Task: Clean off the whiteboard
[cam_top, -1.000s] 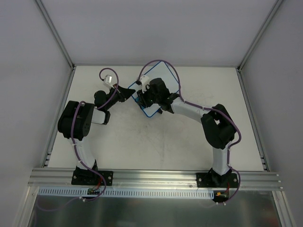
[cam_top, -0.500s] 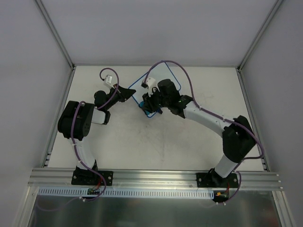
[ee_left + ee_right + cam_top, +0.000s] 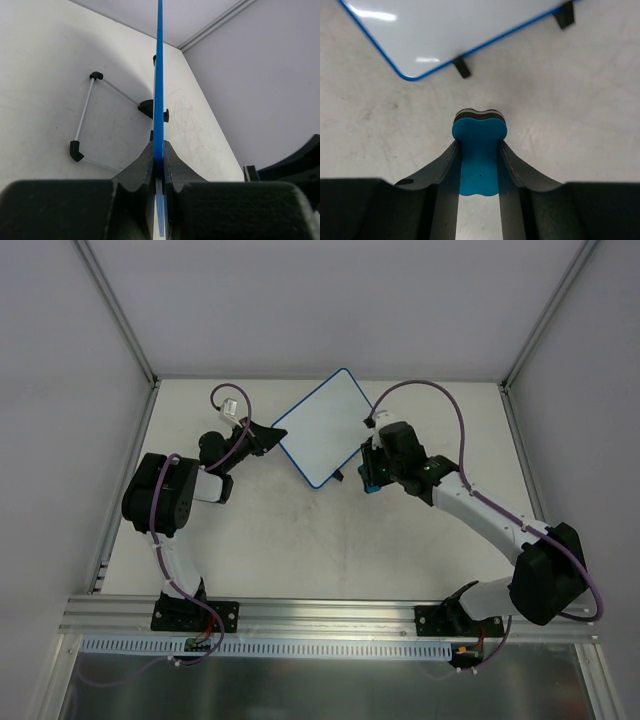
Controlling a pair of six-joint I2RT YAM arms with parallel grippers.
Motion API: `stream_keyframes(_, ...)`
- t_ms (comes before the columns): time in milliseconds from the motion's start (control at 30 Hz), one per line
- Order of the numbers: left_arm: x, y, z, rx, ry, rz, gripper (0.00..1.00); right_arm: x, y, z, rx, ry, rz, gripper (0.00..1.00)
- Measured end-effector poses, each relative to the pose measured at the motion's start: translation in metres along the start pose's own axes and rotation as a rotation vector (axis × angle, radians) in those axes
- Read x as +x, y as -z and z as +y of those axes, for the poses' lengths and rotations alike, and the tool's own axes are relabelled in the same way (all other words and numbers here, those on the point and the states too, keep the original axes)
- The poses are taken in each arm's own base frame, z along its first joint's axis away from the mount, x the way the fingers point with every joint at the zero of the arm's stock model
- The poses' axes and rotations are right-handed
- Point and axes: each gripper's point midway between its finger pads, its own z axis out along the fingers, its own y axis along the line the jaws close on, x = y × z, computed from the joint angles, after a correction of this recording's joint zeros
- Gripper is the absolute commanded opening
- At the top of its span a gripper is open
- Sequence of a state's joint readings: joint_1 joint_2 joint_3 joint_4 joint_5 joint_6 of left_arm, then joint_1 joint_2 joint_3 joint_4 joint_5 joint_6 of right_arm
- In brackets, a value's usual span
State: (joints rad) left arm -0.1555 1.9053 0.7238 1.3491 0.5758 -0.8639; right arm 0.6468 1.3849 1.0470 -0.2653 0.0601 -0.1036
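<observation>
From above, the whiteboard [image 3: 320, 425] sits toward the far middle of the counter [image 3: 300, 540]. It is a flat white rectangle with rounded corners and a thin blue rim, turned like a diamond. Its long edges run from near-left to far-right. The left gripper [image 3: 272, 432] is pinched shut on the board's left corner. The right gripper [image 3: 372, 480] is just off the board's right edge, clamped on a small blue eraser [image 3: 372, 486].

On the left wrist camera the board [image 3: 159, 75] is edge-on, a straight blue line running up the middle of the view. The black fingers [image 3: 142, 167] are closed tight on that rim. A black foot [image 3: 149, 107] pokes out to the left, beside a thin pale rod frame [image 3: 85, 117] with black end caps on the matte, off-white counter.

On the right wrist camera the eraser [image 3: 479, 165] is a smooth blue block with a lobed outline and a dark layer on its far face, squeezed between the two fingers [image 3: 445, 165]. Beyond it the board's glossy face [image 3: 460, 25] catches bright highlights. One rounded corner points this way and two short black feet [image 3: 462, 67] show at the rim. The counter here is scuffed and faintly speckled.
</observation>
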Motion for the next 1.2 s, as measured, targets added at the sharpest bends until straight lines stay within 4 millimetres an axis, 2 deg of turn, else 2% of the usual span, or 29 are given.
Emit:
stream_keyframes(133, 0.0, 0.0, 0.0, 0.0, 0.0, 0.0, 0.0, 0.035, 0.002, -0.051, 0.152, -0.115, 0.116, 0.0)
stream_keyframes(200, 0.0, 0.0, 0.0, 0.0, 0.0, 0.0, 0.0, 0.051, 0.004, -0.064, 0.196, -0.141, 0.162, 0.0)
stream_keyframes(333, 0.0, 0.0, 0.0, 0.0, 0.0, 0.0, 0.0, 0.077, 0.004, -0.072, 0.233, -0.153, 0.241, 0.0)
stream_keyframes(433, 0.0, 0.0, 0.0, 0.0, 0.0, 0.0, 0.0, 0.093, -0.007, -0.075, 0.25, -0.151, 0.304, 0.02)
stream_keyframes(567, 0.0, 0.0, 0.0, 0.001, 0.0, 0.0, 0.05, 0.114, -0.02, -0.079, 0.275, -0.159, 0.38, 0.19)
stream_keyframes(633, 0.0, 0.0, 0.0, 0.0, 0.0, 0.0, 0.08, 0.12, -0.024, -0.079, 0.281, -0.165, 0.396, 0.22)
stream_keyframes(700, 0.001, 0.0, -0.001, 0.005, 0.0, 0.007, 0.1, 0.123, -0.027, -0.08, 0.284, -0.174, 0.398, 0.3)
stream_keyframes(733, 0.004, 0.001, -0.002, 0.011, 0.002, 0.021, 0.17, 0.123, -0.029, -0.08, 0.283, -0.179, 0.392, 0.35)
stream_keyframes(767, 0.008, 0.001, -0.002, 0.012, 0.006, 0.035, 0.21, 0.123, -0.03, -0.08, 0.284, -0.184, 0.387, 0.45)
stream_keyframes(833, 0.014, 0.003, 0.0, 0.014, 0.015, 0.061, 0.33, 0.125, -0.032, -0.08, 0.284, -0.194, 0.377, 0.5)
stream_keyframes(867, 0.016, 0.003, 0.0, 0.012, 0.017, 0.068, 0.36, 0.127, -0.034, -0.08, 0.284, -0.198, 0.373, 0.58)
stream_keyframes(967, 0.019, 0.005, 0.0, 0.014, 0.024, 0.084, 0.4, 0.133, -0.035, -0.081, 0.288, -0.207, 0.374, 0.68)
stream_keyframes(1100, 0.023, 0.006, 0.002, 0.007, 0.034, 0.095, 0.43, 0.136, -0.036, -0.081, 0.289, -0.209, 0.375, 0.71)
stream_keyframes(1200, 0.024, 0.007, 0.003, 0.006, 0.033, 0.098, 0.62, 0.134, -0.037, -0.081, 0.287, -0.21, 0.361, 0.72)
